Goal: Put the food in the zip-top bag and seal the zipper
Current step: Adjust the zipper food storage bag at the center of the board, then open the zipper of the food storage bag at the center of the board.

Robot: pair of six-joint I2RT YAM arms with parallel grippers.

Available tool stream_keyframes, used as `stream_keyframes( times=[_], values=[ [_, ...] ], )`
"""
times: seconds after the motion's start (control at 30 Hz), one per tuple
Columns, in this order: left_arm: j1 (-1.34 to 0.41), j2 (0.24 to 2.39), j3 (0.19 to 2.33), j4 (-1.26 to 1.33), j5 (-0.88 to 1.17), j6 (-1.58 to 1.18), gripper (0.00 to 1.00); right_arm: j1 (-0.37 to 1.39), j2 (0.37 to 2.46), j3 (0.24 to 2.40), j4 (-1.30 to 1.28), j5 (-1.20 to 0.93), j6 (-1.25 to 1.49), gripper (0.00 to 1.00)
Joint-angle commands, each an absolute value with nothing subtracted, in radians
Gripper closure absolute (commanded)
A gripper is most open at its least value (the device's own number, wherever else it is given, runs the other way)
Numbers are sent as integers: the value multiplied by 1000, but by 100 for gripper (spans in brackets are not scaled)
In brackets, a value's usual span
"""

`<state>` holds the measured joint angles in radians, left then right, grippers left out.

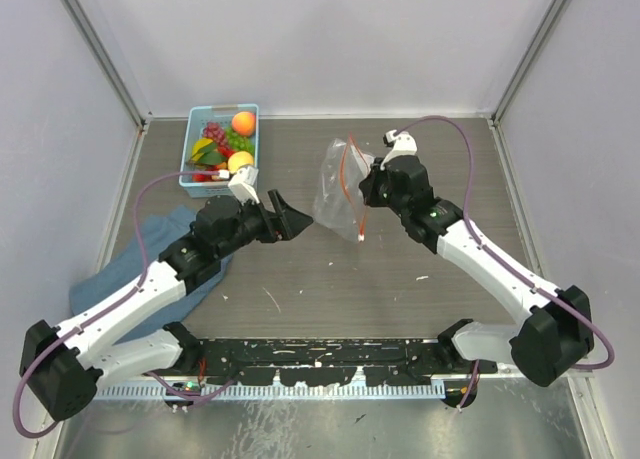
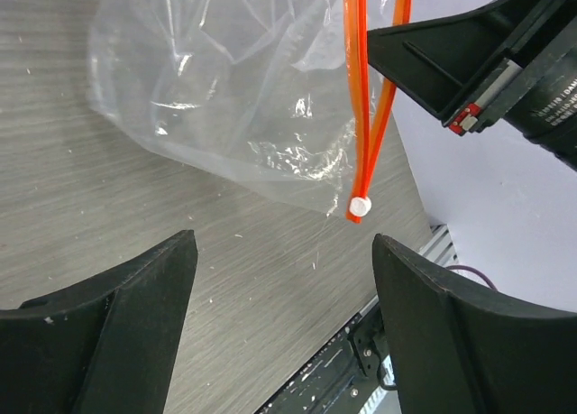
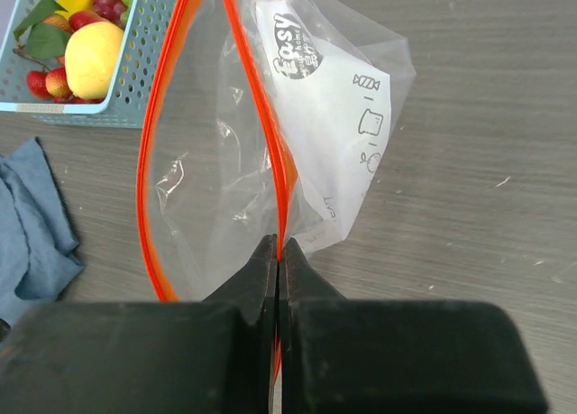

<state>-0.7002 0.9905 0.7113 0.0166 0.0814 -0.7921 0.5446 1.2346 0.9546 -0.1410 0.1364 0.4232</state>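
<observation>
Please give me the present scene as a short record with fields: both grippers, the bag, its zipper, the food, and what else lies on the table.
left gripper: open, empty, facing the bag, not touching it
right gripper: shut on the zipper, holding one edge of the bag
zip-top bag: clear, no food inside
mouth: the two strips are apart, unsealed
food: all in the blue basket, far left
blue cloth: crumpled beside the left arm
progress: nothing packed yet
</observation>
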Motion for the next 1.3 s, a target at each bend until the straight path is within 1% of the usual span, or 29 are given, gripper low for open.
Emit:
stream_keyframes(
  times=[0.0, 0.1, 0.3, 0.4, 0.63, 0.87, 1.2, 1.27],
  values=[
    [-704, 1037, 835, -85, 77, -697, 20, 564, 1205, 1082, -277, 195, 281, 99],
    [-703, 1115, 911, -72, 109, -696, 20, 587, 1220, 1139, -320, 208, 230, 99],
    [-703, 1261, 1018, 6, 138, -739, 19, 663, 1248, 1215, -365, 348, 187, 99],
    [-704, 1326, 1025, 80, 129, -790, 15, 703, 1269, 1252, -386, 410, 163, 99],
    [-708, 1350, 999, 221, 101, -877, 13, 786, 1298, 1304, -428, 593, 122, 99],
    [-717, 1319, 926, 360, 92, -927, 13, 825, 1314, 1316, -443, 654, 103, 99],
    [-728, 1395, 946, 342, 52, -920, 13, 880, 1359, 1306, -434, 736, 95, 99],
    [-727, 1401, 939, 340, 44, -918, 15, 891, 1375, 1304, -436, 754, 89, 99]
  ],
)
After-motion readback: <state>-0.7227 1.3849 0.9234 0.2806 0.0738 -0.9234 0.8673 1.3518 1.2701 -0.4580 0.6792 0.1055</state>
